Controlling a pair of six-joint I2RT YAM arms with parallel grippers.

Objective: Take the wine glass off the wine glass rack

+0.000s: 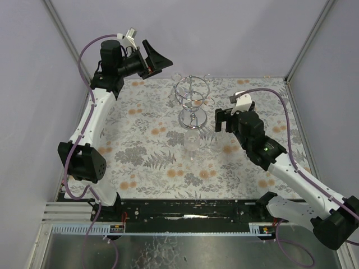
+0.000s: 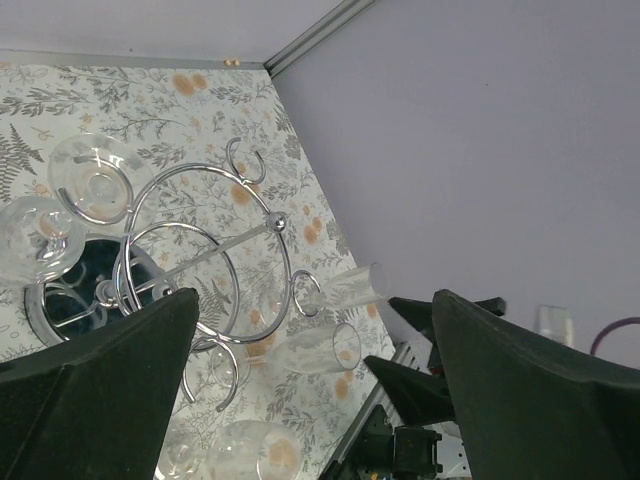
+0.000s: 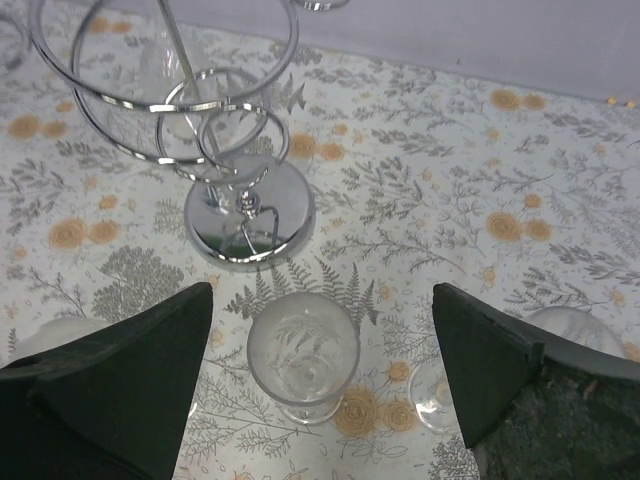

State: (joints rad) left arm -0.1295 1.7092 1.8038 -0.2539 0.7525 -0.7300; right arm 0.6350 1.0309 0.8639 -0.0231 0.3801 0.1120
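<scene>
Wine glass (image 3: 303, 352) is standing upright on the floral tablecloth (image 1: 140, 162), lower centre of the right wrist view. It is just in front of the round mirrored base of the wine glass rack (image 1: 192, 117) and not touching it. It is off the rack, foot down. Judged: the removal step for this glass is looking complete.

Right gripper (image 3: 322, 288) is up and to the right of it with fingers spread wide, not around the bowl. It is gripping nothing. Likely reason: a spread that wide let it lift away without knocking the bowl.

Left gripper (image 2: 315, 300) is sitting high in the upper left of the top view, also spread wide and carrying nothing, looking down on the rack's rings. It is probably being held there to keep out of the right gripper's path.

Counts:
- Racks: one.
- Grippers: two.
- Glasses: in the left wrist view I am counting at least five clear glasses (image 2: 95, 178) clustered about the rack. Overlaps and chrome reflections are making a firm total impossible.
- Cannot tell whether any of them is hanging in a ring or all are standing on the cloth.

Risk: the glass is sitting close to the rack base, so a low sideways move could tip it.
</scene>
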